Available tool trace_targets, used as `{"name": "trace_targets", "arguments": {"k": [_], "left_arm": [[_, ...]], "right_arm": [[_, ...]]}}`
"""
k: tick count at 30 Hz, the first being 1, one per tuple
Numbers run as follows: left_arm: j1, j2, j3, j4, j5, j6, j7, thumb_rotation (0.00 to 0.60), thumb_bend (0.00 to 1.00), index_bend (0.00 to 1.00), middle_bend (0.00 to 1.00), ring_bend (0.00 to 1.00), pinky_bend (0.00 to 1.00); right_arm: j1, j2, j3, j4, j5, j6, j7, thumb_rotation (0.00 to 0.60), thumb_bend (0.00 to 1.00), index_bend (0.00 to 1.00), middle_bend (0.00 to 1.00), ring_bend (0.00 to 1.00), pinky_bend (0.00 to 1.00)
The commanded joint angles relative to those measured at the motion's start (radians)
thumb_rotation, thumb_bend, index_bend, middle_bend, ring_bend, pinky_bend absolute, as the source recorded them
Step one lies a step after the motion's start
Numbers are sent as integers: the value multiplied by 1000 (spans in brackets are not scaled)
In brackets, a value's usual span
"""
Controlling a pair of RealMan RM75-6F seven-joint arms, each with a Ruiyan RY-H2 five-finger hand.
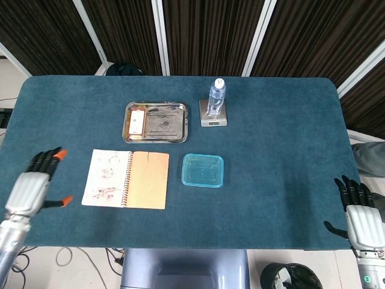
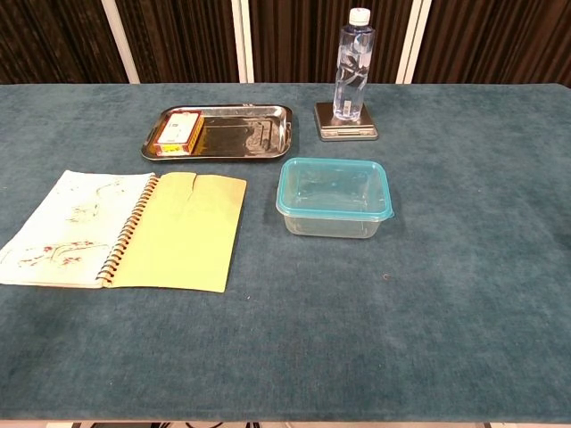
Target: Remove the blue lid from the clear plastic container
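Blue plastic marks the lid (image 1: 203,170) sitting on the clear container (image 2: 334,223), near the middle of the teal table (image 1: 283,138). At the container's nine o'clock lies an open spiral notebook (image 1: 126,179), its left page scribbled and its right page plain yellow. At eleven o'clock is a steel tray (image 1: 155,123) with a small orange box (image 2: 178,130) in its left end. At twelve o'clock a water bottle (image 2: 351,64) stands upright on a small scale (image 1: 213,120).

Over the table's near-left edge, at the notebook's nine o'clock, hangs the left hand (image 1: 31,189), fingers spread and extended, holding nothing, orange tips showing. Beyond the near-right corner, at the container's four o'clock, is the right hand (image 1: 361,217), its dark fingers straight and slightly apart, empty. Both hands are well apart from the container.
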Motion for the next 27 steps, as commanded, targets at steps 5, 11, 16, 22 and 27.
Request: {"name": "trace_targets", "arguments": {"k": [5, 11, 16, 22, 27], "left_arm": [[-217, -150, -101, -72, -238, -202, 230, 600, 0, 0, 0, 0, 0], [-348, -297, -132, -52, -451, -264, 354, 600, 0, 0, 0, 0, 0], [-448, -409, -149, 0, -577, -253, 456, 600, 0, 0, 0, 0, 0], [-560, -543, -178, 80, -713, -219, 543, 600, 0, 0, 0, 0, 0], [-625, -614, -194, 134, -775, -203, 582, 600, 0, 0, 0, 0, 0]], "right_arm": [[2, -4, 1, -2, 8, -7, 0, 600, 181, 0, 0, 0, 0], [4, -1, 1, -8, 23, -22, 8, 600, 182, 0, 0, 0, 0], [7, 1, 3, -9, 34, -32, 15, 600, 181, 0, 0, 0, 0], [9, 2, 5, -12, 46, -42, 17, 600, 181, 0, 0, 0, 0], [10, 3, 6, -17, 53, -46, 18, 600, 181, 0, 0, 0, 0]]}}
